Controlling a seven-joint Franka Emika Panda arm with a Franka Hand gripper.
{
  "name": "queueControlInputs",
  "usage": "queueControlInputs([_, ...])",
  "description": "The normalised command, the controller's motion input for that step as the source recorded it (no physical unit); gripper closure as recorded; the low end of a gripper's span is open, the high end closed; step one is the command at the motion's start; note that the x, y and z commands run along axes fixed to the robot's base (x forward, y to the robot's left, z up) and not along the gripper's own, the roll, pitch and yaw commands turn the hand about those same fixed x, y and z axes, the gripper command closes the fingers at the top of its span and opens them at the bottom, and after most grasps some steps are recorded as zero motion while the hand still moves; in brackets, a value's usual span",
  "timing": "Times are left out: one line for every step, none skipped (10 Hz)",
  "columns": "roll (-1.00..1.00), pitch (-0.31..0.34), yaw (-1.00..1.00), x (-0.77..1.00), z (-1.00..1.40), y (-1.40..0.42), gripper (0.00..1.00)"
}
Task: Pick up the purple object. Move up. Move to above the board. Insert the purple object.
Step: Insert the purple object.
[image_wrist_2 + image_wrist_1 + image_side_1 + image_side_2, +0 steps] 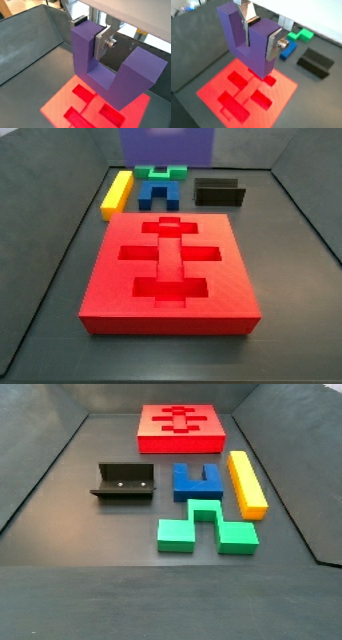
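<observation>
Purple object (246, 40): you see it clamped, prongs upward.
Gripper (260, 35): closed on one prong, high above the board (281, 95).
Room: open air beneath.

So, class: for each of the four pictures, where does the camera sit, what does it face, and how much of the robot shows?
Both wrist views: on the arm's wrist, looking down past the gripper clamping the purple object above the board.
Side views: one faces the board from its near end, a purple blur at the top edge; one looks across the fixture toward it; no gripper.
All share the board.
</observation>
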Motion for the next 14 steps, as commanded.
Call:
queueControlInputs([0.20, -0.020, 0.02, 0.37, -0.54, -0.69, 1.00])
queueControlInputs([0.22, -0.004, 0.04, 0.27, -0.59, -0.67, 1.00])
queueControlInputs([0.23, 0.000, 0.07, 0.19, -0.61, -0.62, 1.00])
queueControlInputs([0.21, 0.000, 0.09, 0.16, -0.61, -0.61, 1.00])
queueControlInputs([0.16, -0.014, 0.11, 0.09, -0.60, -0.58, 1.00])
queueControlInputs([0.02, -0.034, 0.17, 0.11, -0.49, -0.43, 1.00])
queueControlInputs([-0.08, -0.057, 0.21, 0.09, -0.38, -0.16, 1.00])
queueControlInputs([-0.13, -0.059, 0.19, 0.06, -0.32, -0.08, 1.00])
queueControlInputs([-0.07, -0.047, 0.16, 0.04, -0.31, -0.12, 1.00])
queueControlInputs([-0.01, -0.034, 0.21, 0.06, -0.43, -0.09, 1.00])
queueControlInputs([0.06, 0.000, 0.19, 0.00, -0.41, -0.27, 1.00])
queueControlInputs([0.14, 0.000, 0.11, -0.01, -0.46, -0.40, 1.00])
queueControlInputs([0.25, 0.000, 0.04, -0.10, -0.49, -0.52, 1.00])
queueControlInputs([0.29, 0.000, 0.03, -0.11, -0.45, -0.53, 1.00])
